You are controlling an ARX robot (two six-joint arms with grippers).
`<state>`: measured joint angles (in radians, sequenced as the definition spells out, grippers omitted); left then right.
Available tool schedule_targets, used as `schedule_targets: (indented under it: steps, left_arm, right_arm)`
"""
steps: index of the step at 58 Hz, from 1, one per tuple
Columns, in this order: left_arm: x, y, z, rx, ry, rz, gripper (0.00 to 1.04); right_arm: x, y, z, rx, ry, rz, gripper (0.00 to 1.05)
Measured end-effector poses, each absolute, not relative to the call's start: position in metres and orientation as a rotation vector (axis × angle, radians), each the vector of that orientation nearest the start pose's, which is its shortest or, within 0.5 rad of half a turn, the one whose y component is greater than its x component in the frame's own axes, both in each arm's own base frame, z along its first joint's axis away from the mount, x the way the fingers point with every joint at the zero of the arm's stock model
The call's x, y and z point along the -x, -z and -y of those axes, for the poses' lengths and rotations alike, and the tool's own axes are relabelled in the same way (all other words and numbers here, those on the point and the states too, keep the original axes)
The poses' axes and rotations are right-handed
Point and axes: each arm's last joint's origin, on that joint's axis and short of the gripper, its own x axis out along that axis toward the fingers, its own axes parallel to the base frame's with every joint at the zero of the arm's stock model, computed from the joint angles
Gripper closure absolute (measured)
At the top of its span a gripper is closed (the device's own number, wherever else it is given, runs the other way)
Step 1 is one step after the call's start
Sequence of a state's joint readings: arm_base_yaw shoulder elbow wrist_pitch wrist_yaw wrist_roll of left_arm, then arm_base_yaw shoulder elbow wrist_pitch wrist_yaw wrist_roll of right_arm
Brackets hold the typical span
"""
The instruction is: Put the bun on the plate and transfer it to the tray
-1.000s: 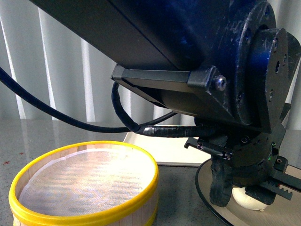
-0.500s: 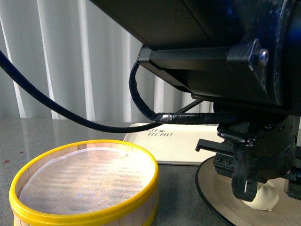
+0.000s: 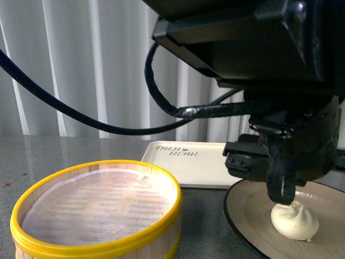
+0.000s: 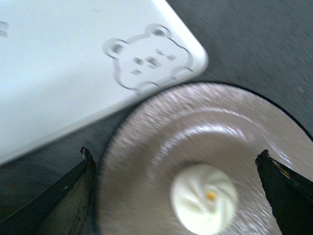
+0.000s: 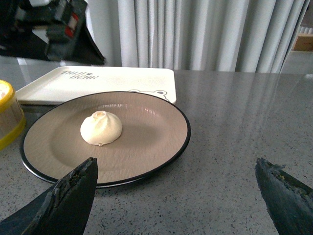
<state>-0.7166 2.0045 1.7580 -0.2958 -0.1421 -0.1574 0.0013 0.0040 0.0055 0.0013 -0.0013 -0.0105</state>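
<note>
The off-white pleated bun [image 3: 294, 221] [image 4: 204, 198] [image 5: 100, 128] lies alone on the beige plate [image 3: 247, 211] [image 4: 156, 142] [image 5: 146, 132] with the black rim. My left gripper [image 3: 291, 189] [image 4: 175, 154] hangs open just above the bun, its fingers wide on either side and not touching it. The cream tray [image 3: 199, 164] [image 4: 58, 73] [image 5: 98, 81] with the bear print lies right behind the plate. My right gripper [image 5: 176, 161] is open and low over the table, at the plate's near edge, holding nothing.
A yellow-rimmed wooden steamer basket [image 3: 97, 216] [image 5: 7, 112] stands beside the plate, on its left in the front view. The left arm and its black cable [image 3: 108, 127] fill the upper front view. Grey speckled tabletop [image 5: 234, 122] spreads out beside the plate; curtains hang behind.
The left gripper has lifted off the bun, which stays on the plate in plain view. The left arm has moved up and to the right in the front view.
</note>
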Motion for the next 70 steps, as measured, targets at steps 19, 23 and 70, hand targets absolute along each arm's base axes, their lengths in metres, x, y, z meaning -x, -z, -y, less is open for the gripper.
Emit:
schedule_targets:
  steps: [19, 23, 70]
  left_arm:
    - [-0.403, -0.327, 0.19, 0.083, 0.064, -0.514, 0.07]
    - [-0.403, -0.329, 0.188, 0.095, 0.059, -0.511, 0.07]
    - [-0.246, -0.223, 0.049, 0.007, 0.014, -0.005, 1.01]
  right_arm:
    - [-0.098, -0.165, 0.0, 0.01, -0.002, 0.003, 0.09]
    - [-0.098, -0.165, 0.0, 0.01, -0.003, 0.003, 0.09]
    - [-0.098, -0.165, 0.0, 0.01, -0.002, 0.003, 0.09]
